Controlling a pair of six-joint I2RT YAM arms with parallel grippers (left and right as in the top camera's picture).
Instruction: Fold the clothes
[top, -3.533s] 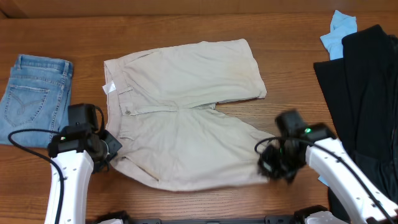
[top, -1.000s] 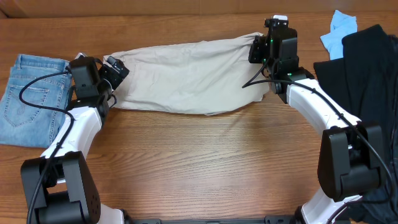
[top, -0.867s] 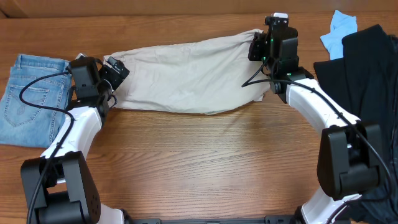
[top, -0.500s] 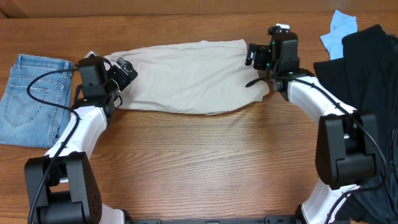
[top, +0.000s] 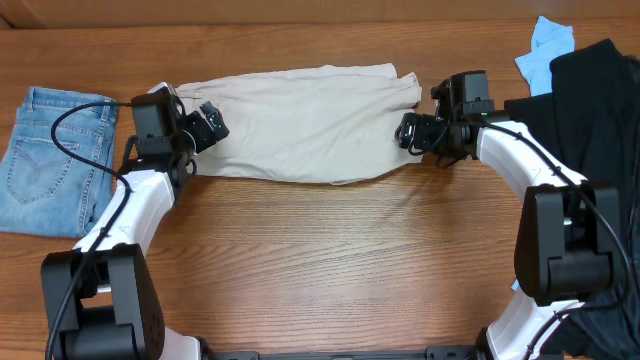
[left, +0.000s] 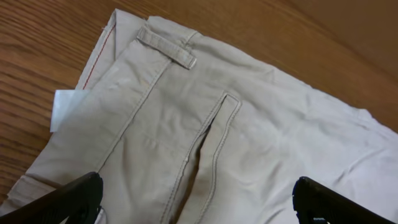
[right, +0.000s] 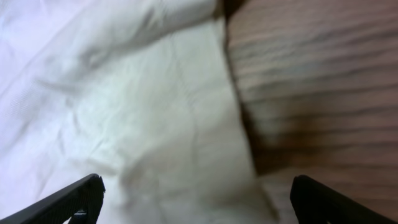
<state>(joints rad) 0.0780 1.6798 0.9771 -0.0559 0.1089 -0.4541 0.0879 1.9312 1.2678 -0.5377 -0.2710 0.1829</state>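
Observation:
The beige shorts (top: 300, 120) lie folded in half lengthwise across the far middle of the table, waistband to the left. My left gripper (top: 205, 125) hangs open over the waistband end; the left wrist view shows a belt loop (left: 166, 47), a pocket seam (left: 214, 134) and a white label (left: 66, 109), with cloth below the gripper (left: 196, 208) and nothing held. My right gripper (top: 410, 132) is open at the leg end; its view is blurred, with the hem of the shorts (right: 155, 124) under the gripper (right: 196, 208) and bare wood to the right.
Folded light blue jeans (top: 50, 160) lie at the left edge. A black garment (top: 590, 150) covers the right edge, with a light blue cloth (top: 545, 45) behind it. Bare wooden table (top: 330, 270) fills the front half.
My right gripper opened, let go of the leg end and drew back toward the front. The leg end settled flat. My left gripper shifted slightly right over the waistband.

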